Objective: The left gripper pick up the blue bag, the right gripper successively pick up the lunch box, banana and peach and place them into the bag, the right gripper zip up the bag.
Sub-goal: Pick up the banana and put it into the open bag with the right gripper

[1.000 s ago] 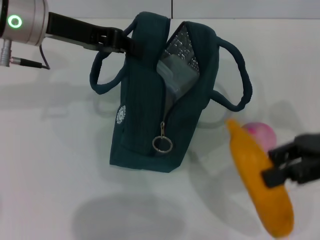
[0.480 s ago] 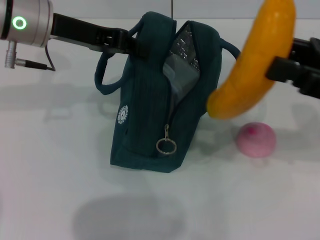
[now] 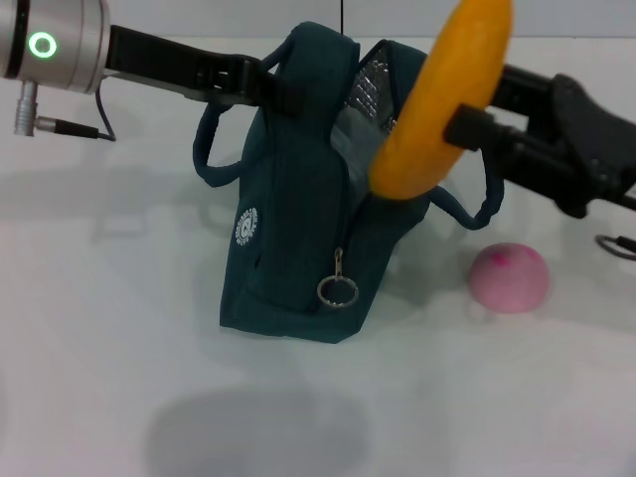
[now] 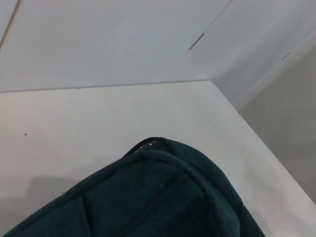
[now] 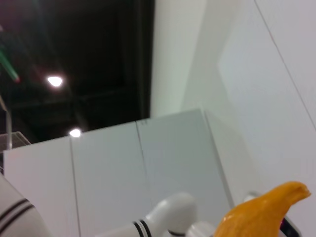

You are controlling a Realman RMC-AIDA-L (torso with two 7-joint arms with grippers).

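The blue bag (image 3: 298,209) stands upright on the white table (image 3: 109,328), its top zip open so the silver foil lining (image 3: 373,94) shows, and a metal ring zipper pull (image 3: 337,290) hangs low on its near end beside a small white round logo (image 3: 244,226). The left gripper (image 3: 260,83) reaches in from the bag's left side and is clamped on the bag's upper left edge, next to one loop handle (image 3: 211,149); in the left wrist view only the bag's dark teal fabric (image 4: 158,197) fills the lower part, with bare tabletop beyond it. The right gripper (image 3: 475,129) comes in from the bag's right side and grips the banana (image 3: 437,99) around its middle, holding it steeply tilted over the bag's opening, its lower end just above the gap in the zip and in front of the lining. The banana's tip (image 5: 261,210) also shows in the right wrist view. The peach (image 3: 509,277) rests on the table to the right of the bag, near its base but apart from it, below the right arm. The bag's other handle (image 3: 477,204) loops out toward the peach.
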